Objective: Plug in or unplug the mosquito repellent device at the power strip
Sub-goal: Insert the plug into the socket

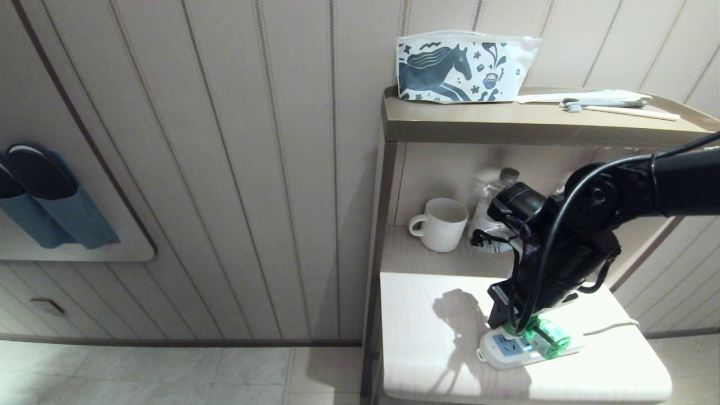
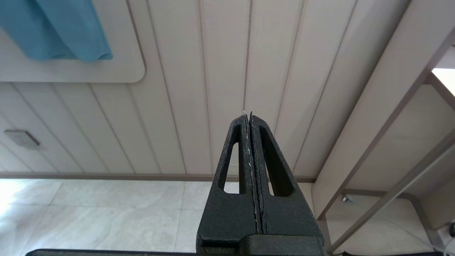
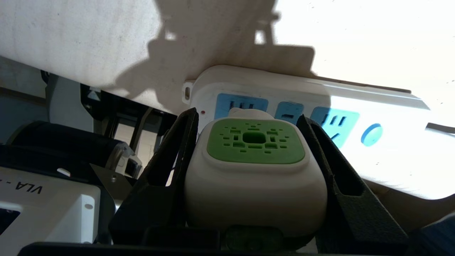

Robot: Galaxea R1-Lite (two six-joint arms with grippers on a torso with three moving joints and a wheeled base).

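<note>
My right gripper [image 3: 254,142] is clamped on one mosquito repellent device [image 3: 255,177], one black finger pressed against each side of its white head. The green vented patch on the head faces the wrist camera. In the head view the device [image 1: 544,336] shows as a translucent green bottle lying directly over one power strip [image 1: 506,350]; I cannot tell whether its plug is seated in a socket.

The power strip [image 3: 355,142] is white with light-blue socket faces: three are countable in the right wrist view, plus one round blue button. One thin white cord [image 1: 613,326] runs from its far end toward the right.

My left gripper [image 2: 250,142] hangs away from the work, its two fingers pressed together with nothing between them, pointed at the wall above the floor.

Surface: the strip lies on the pale bottom shelf [image 1: 427,349] of one open shelving unit. The shelf behind it carries one ribbed white mug [image 1: 441,224] and at least one clear water bottle [image 1: 495,194]. The top shelf carries one horse-print pouch [image 1: 461,67] and one toothbrush [image 1: 604,103].

Room: beige striped wall panelling [image 1: 253,169], light tiled floor [image 1: 169,371], two blue slippers [image 1: 45,197] in one wall holder.
</note>
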